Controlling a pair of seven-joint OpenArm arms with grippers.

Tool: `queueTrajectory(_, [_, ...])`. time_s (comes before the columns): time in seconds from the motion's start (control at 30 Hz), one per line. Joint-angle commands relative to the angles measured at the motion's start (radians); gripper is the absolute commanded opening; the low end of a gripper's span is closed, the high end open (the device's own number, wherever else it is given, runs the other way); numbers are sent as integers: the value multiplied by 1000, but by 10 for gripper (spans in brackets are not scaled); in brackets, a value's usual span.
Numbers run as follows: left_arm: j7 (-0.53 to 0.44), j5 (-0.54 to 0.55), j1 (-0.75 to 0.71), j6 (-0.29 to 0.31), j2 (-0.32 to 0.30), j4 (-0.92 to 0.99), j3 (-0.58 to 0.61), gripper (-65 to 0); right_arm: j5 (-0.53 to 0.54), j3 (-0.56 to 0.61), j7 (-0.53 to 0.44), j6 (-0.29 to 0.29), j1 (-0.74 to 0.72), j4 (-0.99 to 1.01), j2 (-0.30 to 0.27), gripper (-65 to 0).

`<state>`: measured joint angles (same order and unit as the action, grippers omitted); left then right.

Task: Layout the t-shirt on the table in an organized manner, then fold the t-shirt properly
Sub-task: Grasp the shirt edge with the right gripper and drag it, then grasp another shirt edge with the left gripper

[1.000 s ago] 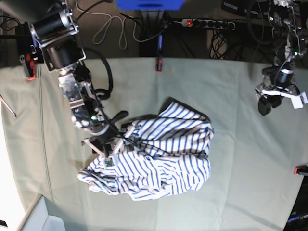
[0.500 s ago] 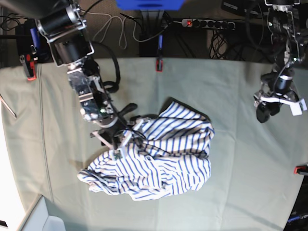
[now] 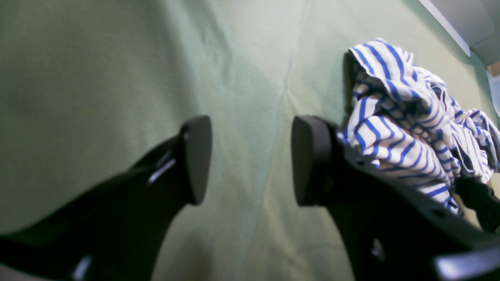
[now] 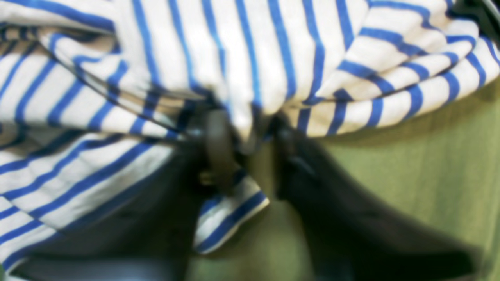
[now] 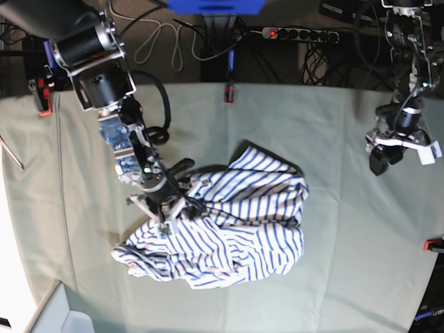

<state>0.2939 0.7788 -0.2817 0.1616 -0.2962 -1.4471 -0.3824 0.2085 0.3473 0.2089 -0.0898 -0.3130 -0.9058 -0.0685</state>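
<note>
A: T-shirt (image 5: 222,229), white with thin blue stripes, lies crumpled in a heap near the middle of the table (image 5: 333,229), a pale grey-green cloth surface. Where does each arm stand?

B: Right gripper (image 5: 168,211), on the base view's left, is down at the upper-left edge of the heap. In the right wrist view its jaws are drawn close together, pinching a fold of the striped cloth (image 4: 242,121); a small striped flap hangs below the pinch, and the green table shows to the right of it.

A: And the other arm?

B: Left gripper (image 5: 386,158), on the base view's right, hangs near the table's far right side, well apart from the shirt. In the left wrist view its jaws (image 3: 250,160) stand spread, with only bare table cloth showing between the two dark pads (image 3: 197,156); the heap lies off to the right of that view, beyond the right-hand pad.

A: Other features?

B: Red clamps (image 5: 228,92) grip the table's edges, and a power strip (image 5: 298,33) with cables lies behind the table's far edge.
</note>
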Motion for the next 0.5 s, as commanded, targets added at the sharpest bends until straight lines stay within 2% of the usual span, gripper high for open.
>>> queueTrajectory(0.0, [-20, 6, 9, 11, -14, -16, -7, -328, 7, -6, -30, 2, -30, -34, -4, -634])
queueTrajectory(0.1, [-20, 6, 22, 11, -13, -19, -5, -328, 12, -63, -27, 2, 10, -140, -29, -648])
queueTrajectory(0.2, [-17, 9, 23, 11, -11, -30, -3, -328, 12, -192, -26, 2, 87, -330, -43, -650])
queueTrajectory(0.3, [67, 14, 29, 16, -8, -51, -5, -327, 12, -351, -24, -1, 157, -503, -52, -650])
queueTrajectory(0.47, [206, 9, 57, 19, 12, -90, 32, -326, 12, -617, -24, -3, 183, -625, -52, -650])
